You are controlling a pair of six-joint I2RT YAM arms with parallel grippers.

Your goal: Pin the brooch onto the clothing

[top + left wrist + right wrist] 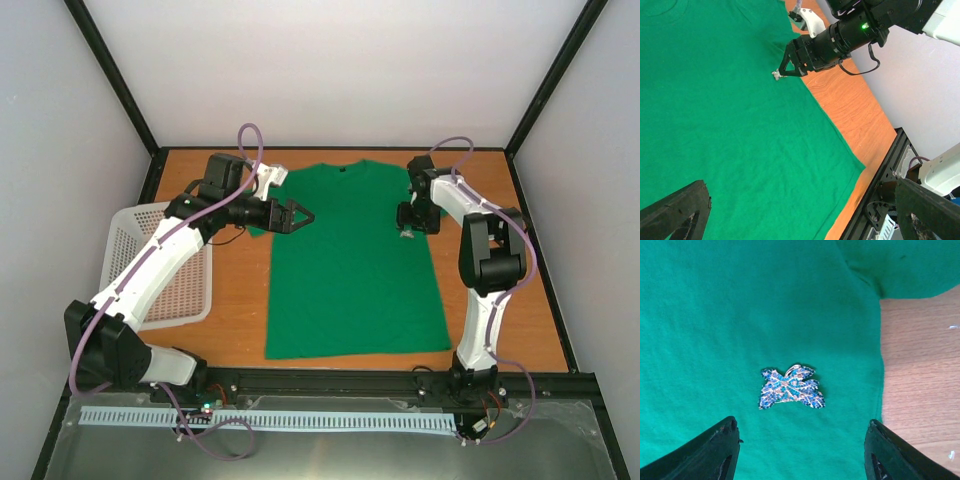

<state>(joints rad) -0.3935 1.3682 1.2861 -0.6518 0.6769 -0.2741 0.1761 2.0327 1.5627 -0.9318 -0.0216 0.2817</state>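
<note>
The green short-sleeved T-shirt [350,270] is spread flat on the table [240,300], with its dark neckline turned to 12 o'clock and its hem to 6 o'clock. The brooch [791,386], a small butterfly-shaped piece set with blue stones in pale metal, is laid flat on the fabric at about 2 o'clock from the shirt's middle, near the sleeve seam.
</note>
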